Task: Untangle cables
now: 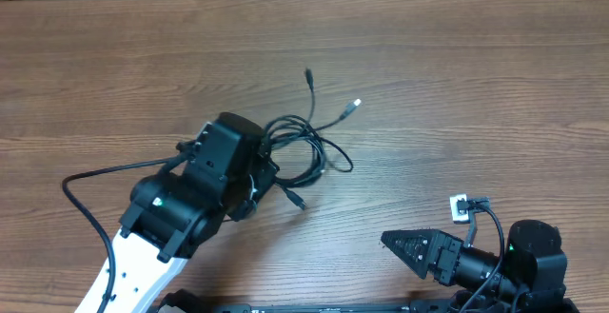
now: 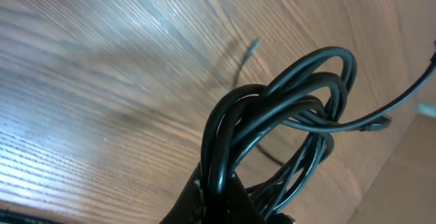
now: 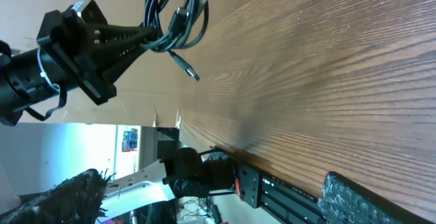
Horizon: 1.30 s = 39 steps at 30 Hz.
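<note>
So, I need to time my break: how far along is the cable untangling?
Done: nothing visible; the cables are one looped bundle. In hand: the left gripper is shut on that bundle, holding it above the table. Left: every cord needs separating, and the right gripper, open, sits apart from them.

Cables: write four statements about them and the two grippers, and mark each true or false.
1. The left gripper is clamped on the cables. True.
2. The right gripper holds a cable end. False: it holds nothing and is apart from the bundle.
3. One cable ends in a light-coloured plug. True.
4. The cables lie in separate straight lines. False: they loop together in one bundle.
</note>
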Each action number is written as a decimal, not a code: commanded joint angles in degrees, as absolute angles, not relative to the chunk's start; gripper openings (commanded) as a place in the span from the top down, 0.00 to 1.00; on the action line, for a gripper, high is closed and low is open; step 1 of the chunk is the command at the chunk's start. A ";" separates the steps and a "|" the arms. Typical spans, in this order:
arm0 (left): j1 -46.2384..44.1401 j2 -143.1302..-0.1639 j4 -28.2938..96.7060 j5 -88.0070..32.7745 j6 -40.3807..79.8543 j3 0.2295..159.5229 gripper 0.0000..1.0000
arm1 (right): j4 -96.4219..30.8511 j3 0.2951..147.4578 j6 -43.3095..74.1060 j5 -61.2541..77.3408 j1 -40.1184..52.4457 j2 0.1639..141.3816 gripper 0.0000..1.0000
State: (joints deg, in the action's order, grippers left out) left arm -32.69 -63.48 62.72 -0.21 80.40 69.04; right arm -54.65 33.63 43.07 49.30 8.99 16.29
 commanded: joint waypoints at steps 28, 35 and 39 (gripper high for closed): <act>-36.45 -67.33 45.08 -9.78 52.40 69.52 0.96 | -39.07 34.04 51.70 38.15 8.99 16.43 0.18; -36.45 -67.33 42.09 -15.88 49.65 69.52 0.96 | -39.27 33.54 56.62 37.28 8.99 16.53 0.21; -36.45 -67.33 40.14 -19.70 49.19 69.52 0.96 | -39.03 31.66 56.62 36.45 8.99 16.60 0.20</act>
